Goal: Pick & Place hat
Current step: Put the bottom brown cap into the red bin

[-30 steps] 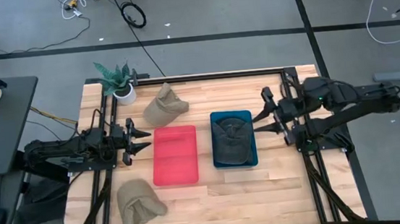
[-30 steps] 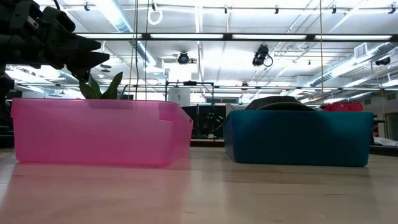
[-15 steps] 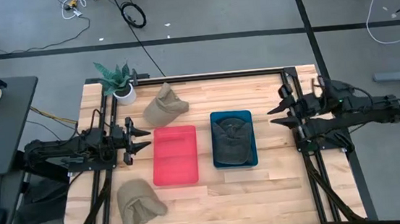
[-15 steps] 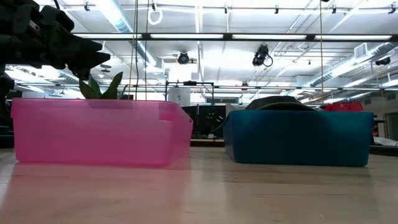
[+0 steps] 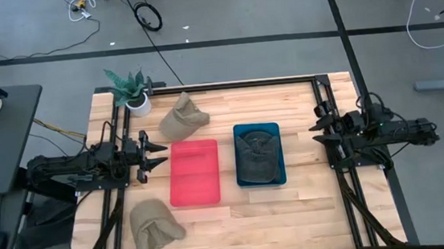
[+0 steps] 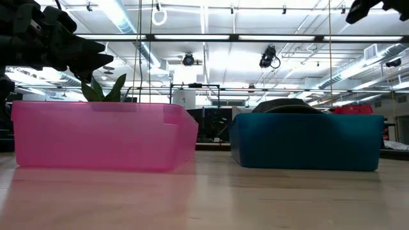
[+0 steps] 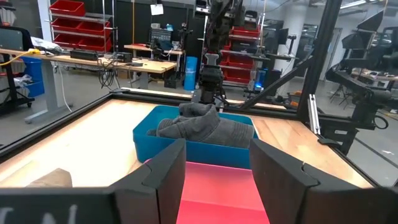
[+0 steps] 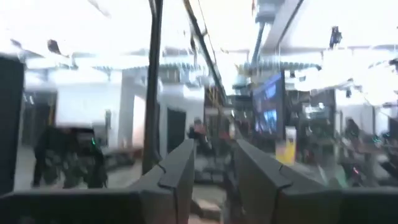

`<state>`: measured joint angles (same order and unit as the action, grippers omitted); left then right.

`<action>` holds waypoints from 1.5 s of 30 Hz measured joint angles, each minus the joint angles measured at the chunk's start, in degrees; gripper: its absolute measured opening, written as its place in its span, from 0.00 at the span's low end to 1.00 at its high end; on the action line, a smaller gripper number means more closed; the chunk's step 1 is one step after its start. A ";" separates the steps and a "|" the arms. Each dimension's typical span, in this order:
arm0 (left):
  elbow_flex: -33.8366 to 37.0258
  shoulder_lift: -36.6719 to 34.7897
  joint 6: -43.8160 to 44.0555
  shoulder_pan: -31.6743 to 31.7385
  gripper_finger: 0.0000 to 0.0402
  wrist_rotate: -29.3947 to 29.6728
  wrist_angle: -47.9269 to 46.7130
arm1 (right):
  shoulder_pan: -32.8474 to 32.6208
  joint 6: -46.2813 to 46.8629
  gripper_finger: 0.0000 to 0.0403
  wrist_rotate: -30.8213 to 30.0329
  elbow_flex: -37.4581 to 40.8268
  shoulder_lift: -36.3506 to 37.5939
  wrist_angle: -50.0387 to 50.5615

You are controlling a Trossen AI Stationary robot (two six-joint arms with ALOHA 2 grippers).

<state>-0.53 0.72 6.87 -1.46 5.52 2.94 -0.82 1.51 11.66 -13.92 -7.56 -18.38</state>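
Observation:
A dark grey hat (image 5: 258,154) lies crumpled in the blue bin (image 5: 243,179), its top showing above the rim in the low view (image 6: 285,105) and in the left wrist view (image 7: 205,124). The pink bin (image 5: 195,172) next to it holds nothing. Two tan hats rest on the table, one (image 5: 181,118) at the far side and one (image 5: 153,226) near the left front corner. My left gripper (image 5: 157,156) hovers open just left of the pink bin. My right gripper (image 5: 320,129) is open by the right rail, apart from the blue bin.
A potted plant (image 5: 129,91) stands at the far left corner. Black rails (image 5: 332,163) run along both sides of the table. Bare wood lies between the blue bin and the right rail, and along the near edge (image 5: 279,224).
My right gripper has drawn back from beside the blue bin toward the table's right edge, and its arm has folded in over the right rail. It now shows at the top right of the low view. The hat in the blue bin has stayed put.

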 joint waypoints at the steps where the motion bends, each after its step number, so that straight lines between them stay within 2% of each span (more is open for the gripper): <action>1: 0.00 0.01 -0.01 -0.01 0.46 -0.01 0.00 | -0.04 0.56 0.29 0.59 1.32 0.74 -1.38; 5: 0.01 0.01 -0.02 0.00 0.46 -0.02 -0.02 | -0.04 1.23 0.29 4.81 5.73 2.94 -5.66; 15: 0.01 0.01 -0.02 -0.02 0.46 0.00 -0.02 | 0.00 0.92 0.29 5.28 11.50 4.98 -10.91; 21: 0.01 0.01 -0.02 0.01 0.46 0.00 -0.02 | 0.00 -0.48 0.29 -1.06 13.04 4.92 -9.29; 27: 0.01 0.01 -0.02 -0.02 0.46 0.00 -0.02 | 0.00 -3.16 0.29 -1.91 13.04 4.94 -5.13; 35: 0.00 0.01 -0.02 0.00 0.46 0.00 -0.02 | 0.00 -6.71 0.29 -7.02 13.03 4.92 5.26; 45: 0.00 0.00 -0.02 -0.01 0.46 0.00 -0.02 | 0.00 -6.68 0.29 -19.55 13.02 4.92 16.20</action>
<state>-0.53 0.72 6.85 -1.47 5.52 2.92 -0.82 -5.16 -7.89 -0.91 -2.63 -2.18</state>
